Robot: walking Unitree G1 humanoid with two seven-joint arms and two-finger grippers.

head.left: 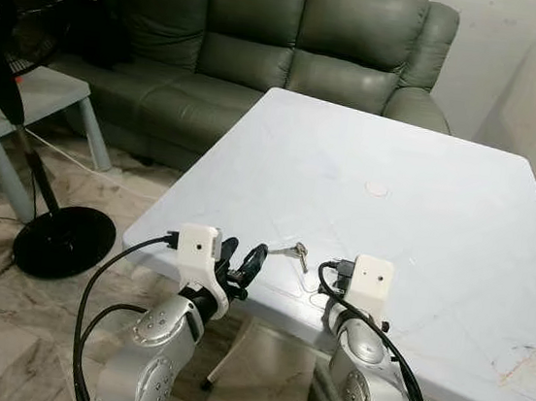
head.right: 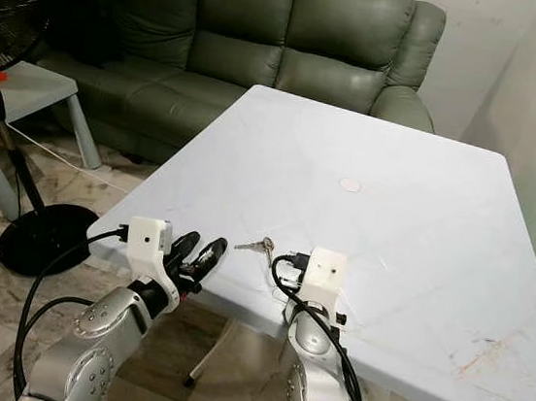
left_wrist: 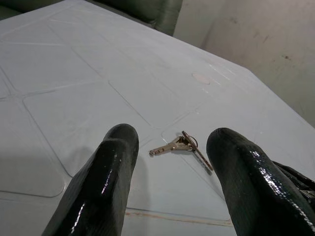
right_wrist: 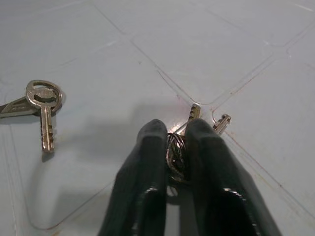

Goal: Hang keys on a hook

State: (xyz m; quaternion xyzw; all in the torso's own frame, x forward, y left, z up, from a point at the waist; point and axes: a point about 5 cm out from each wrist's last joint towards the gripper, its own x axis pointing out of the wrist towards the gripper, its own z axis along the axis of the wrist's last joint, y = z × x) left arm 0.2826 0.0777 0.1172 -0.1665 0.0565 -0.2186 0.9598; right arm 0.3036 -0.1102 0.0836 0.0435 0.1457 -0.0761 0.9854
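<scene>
A small bunch of keys (head.left: 291,252) lies flat on the white table (head.left: 427,181) near its front edge. My left gripper (left_wrist: 174,132) hovers open just short of it at the table's near edge, and the keys (left_wrist: 179,144) lie between and slightly beyond its black fingers (left_wrist: 108,172). My right gripper (right_wrist: 175,130) rests low on the tabletop to the right of those keys, shut on the ring of a second bunch of keys (right_wrist: 175,153), whose key tips poke out past the fingertips. The first bunch (right_wrist: 42,103) lies off to one side of it.
A small round white disc (head.left: 377,189) sits mid-table. Behind the table stands a green leather sofa (head.left: 269,34). A black standing fan (head.left: 15,32) and a low grey side table (head.left: 51,96) are on the left, with a cable across the tiled floor.
</scene>
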